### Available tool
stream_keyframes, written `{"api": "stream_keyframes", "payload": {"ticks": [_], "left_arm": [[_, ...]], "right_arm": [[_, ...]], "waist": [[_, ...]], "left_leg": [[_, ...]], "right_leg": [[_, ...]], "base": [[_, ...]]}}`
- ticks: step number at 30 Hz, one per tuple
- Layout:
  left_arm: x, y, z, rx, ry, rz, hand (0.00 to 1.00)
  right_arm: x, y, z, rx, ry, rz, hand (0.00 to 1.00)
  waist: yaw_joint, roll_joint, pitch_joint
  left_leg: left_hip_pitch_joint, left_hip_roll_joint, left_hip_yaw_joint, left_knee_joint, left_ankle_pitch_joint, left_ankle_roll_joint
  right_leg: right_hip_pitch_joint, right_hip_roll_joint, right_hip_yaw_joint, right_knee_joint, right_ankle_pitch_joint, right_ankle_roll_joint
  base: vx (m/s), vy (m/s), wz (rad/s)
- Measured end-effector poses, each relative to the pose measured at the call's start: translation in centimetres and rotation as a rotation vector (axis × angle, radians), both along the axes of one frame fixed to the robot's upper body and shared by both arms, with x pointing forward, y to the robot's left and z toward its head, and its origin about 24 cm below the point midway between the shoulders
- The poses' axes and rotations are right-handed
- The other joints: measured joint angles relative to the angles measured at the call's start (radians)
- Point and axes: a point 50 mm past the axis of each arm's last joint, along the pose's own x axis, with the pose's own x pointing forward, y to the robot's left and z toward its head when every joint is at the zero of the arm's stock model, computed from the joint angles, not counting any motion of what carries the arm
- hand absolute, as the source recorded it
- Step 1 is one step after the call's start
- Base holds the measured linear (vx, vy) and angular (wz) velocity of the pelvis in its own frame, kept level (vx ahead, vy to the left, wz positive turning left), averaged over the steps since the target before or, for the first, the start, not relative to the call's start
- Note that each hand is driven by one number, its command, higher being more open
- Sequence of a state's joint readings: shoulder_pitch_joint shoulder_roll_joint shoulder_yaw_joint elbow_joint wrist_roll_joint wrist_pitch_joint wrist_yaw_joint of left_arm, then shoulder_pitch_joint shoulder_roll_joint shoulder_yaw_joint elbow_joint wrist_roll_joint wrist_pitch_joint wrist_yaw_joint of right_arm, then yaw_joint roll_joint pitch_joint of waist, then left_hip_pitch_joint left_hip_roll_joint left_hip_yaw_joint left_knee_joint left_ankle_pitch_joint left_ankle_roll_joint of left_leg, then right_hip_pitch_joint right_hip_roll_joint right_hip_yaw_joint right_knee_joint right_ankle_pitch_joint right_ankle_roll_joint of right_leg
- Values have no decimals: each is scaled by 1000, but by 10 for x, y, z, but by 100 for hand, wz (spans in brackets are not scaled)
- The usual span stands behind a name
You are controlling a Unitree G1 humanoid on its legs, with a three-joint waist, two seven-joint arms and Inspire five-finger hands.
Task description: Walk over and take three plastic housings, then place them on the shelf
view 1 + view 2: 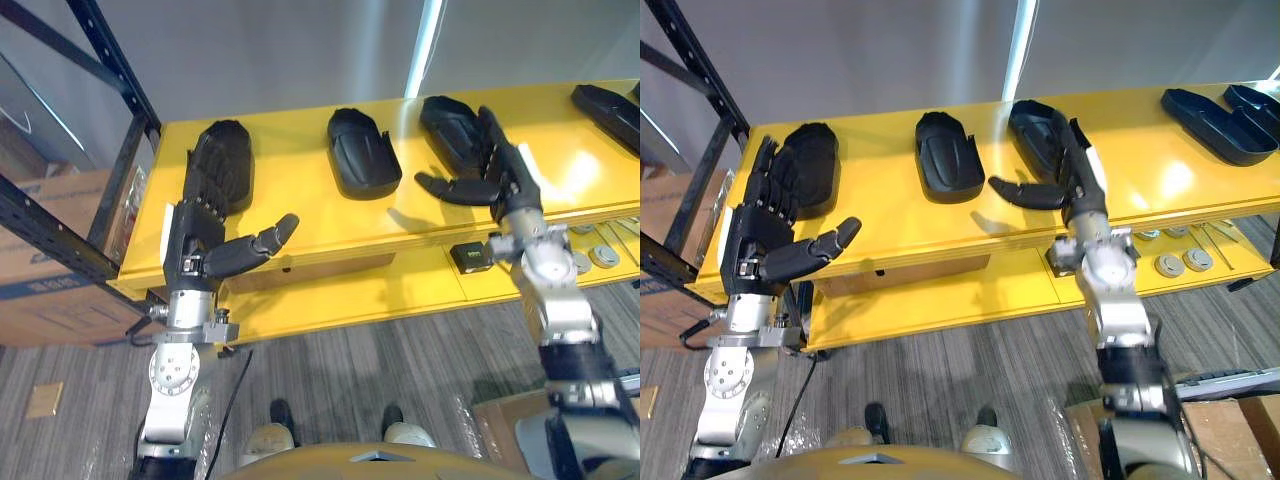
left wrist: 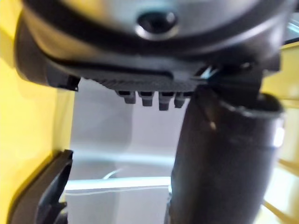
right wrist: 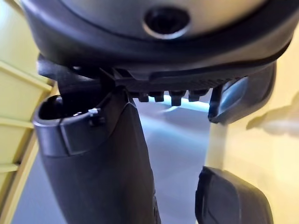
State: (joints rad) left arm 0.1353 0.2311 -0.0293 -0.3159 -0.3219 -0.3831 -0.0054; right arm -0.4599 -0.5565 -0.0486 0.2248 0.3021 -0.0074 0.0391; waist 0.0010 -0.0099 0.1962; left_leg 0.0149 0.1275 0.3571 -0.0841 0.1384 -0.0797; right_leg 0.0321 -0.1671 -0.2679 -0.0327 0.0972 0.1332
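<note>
Three black plastic housings lie in a row on the yellow shelf top [image 1: 300,215]: a left housing [image 1: 232,150], a middle housing [image 1: 363,152] and a right housing [image 1: 448,122]. My left hand [image 1: 200,240] is open, with its fingers stretched flat over the near end of the left housing and the thumb [image 2: 219,154] sticking out to the side. My right hand [image 1: 500,175] is also open, fingers straight along the near edge of the right housing, thumb [image 3: 93,163] pointing toward the middle one. Neither hand holds anything.
More black housings [image 1: 1215,125] lie at the shelf's far right. The lower yellow level carries a small black device [image 1: 468,257] and round metal parts [image 1: 600,255]. A black rack upright [image 1: 110,60] and a cardboard box [image 1: 50,260] stand on the left.
</note>
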Motion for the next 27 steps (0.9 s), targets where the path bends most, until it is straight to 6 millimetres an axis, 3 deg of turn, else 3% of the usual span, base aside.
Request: {"api": "stream_keyframes", "payload": {"ticks": [5, 7, 10, 14, 20, 24, 27], "left_arm": [[18, -13, 28, 11, -108, -95, 100], [21, -18, 34, 19, -136, -120, 100], [26, -25, 46, 20, -184, -156, 100], [31, -30, 46, 0, -178, -183, 100], [48, -36, 21, -9, -48, -180, 100], [48, -39, 18, -13, -34, -184, 100], [47, -43, 17, -17, -29, -199, 100]], "right_arm": [[29, 5, 53, 78, -93, 55, 100], [34, 10, 76, 77, -138, 101, 100], [40, 15, 114, -10, -192, 133, 100], [50, 18, 124, -27, -175, 122, 100], [57, 21, 143, -56, -174, 65, 100], [57, 23, 164, -40, -224, 22, 100], [57, 25, 167, -59, -222, 16, 100]], "waist": [[28, -44, 63], [35, -37, 100], [50, -5, 154], [66, 7, 199], [73, 19, 239], [77, 49, 259], [76, 63, 267]], "left_leg": [[-68, 27, -10, 83, -12, 1], [-91, 39, -14, 137, -43, 0], [-153, 44, -22, 205, -68, 8], [-195, 58, -30, 257, -83, 19], [-253, 73, -52, 331, -113, 22], [-253, 71, -56, 332, -114, 23], [-253, 72, -56, 331, -114, 23]], "right_leg": [[-29, 16, -3, 1, 38, -12], [-32, 16, -1, 10, 38, -11], [-64, 10, -1, 15, 40, -7], [-87, 15, 0, 14, 53, -15], [-104, 29, -1, 12, 59, -23], [-103, 29, 0, 13, 57, -26], [-103, 30, 0, 15, 54, -31]], "base": [[-33, -30, 1], [-24, 7, 0], [-75, 48, 3], [-51, 32, 1], [4, 3, 1], [6, 5, 2], [0, 0, 0]]}}
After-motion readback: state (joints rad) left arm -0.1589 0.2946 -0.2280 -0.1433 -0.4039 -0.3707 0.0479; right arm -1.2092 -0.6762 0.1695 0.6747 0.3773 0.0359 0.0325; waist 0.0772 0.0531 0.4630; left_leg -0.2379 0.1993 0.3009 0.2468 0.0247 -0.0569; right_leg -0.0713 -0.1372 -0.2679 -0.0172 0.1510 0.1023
